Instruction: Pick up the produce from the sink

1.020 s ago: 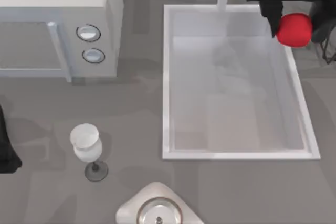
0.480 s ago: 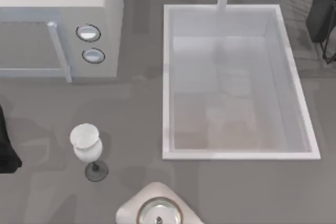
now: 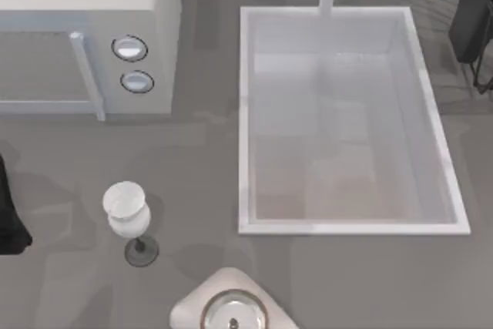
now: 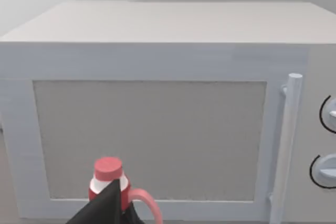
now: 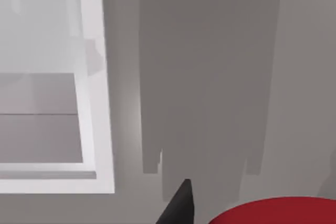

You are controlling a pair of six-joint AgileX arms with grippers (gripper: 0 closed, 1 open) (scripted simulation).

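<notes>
From above, the sink (image 3: 354, 117) sits toward the right half of the surface, faucet post at its far rim, and its basin holds nothing red. The produce is out of the basin, so the lift itself looks done; what may remain is only carrying it clear or holding it. The right arm (image 3: 474, 13) is out of this view; a dark object stands at the far right corner of the surface, beyond the sink's far right corner. The left arm (image 3: 9, 213) is parked at the left edge. A microwave (image 3: 85, 36) fills the far left corner, a wine glass (image 3: 127, 213) stands near the front left, and a lidded pot (image 3: 231, 313) sits at the front edge.

The left wrist view faces the microwave door, with a red-capped bottle (image 4: 109, 179) low in front of it. I cannot tell how the left end effector stands.

The right wrist view looks down on the sink's rim and the bare surface beside it. The produce (image 5: 278, 211) is at the frame's edge, just beside a dark fingertip (image 5: 178, 205), well outside the basin. It looks carried by the right end effector, though I cannot tell whether the fingers are clamped on it.

One second ago the top view showed the right end effector over the sink's far right corner with the red produce in it; now both have drawn off past that corner, and only the dark object remains there.
</notes>
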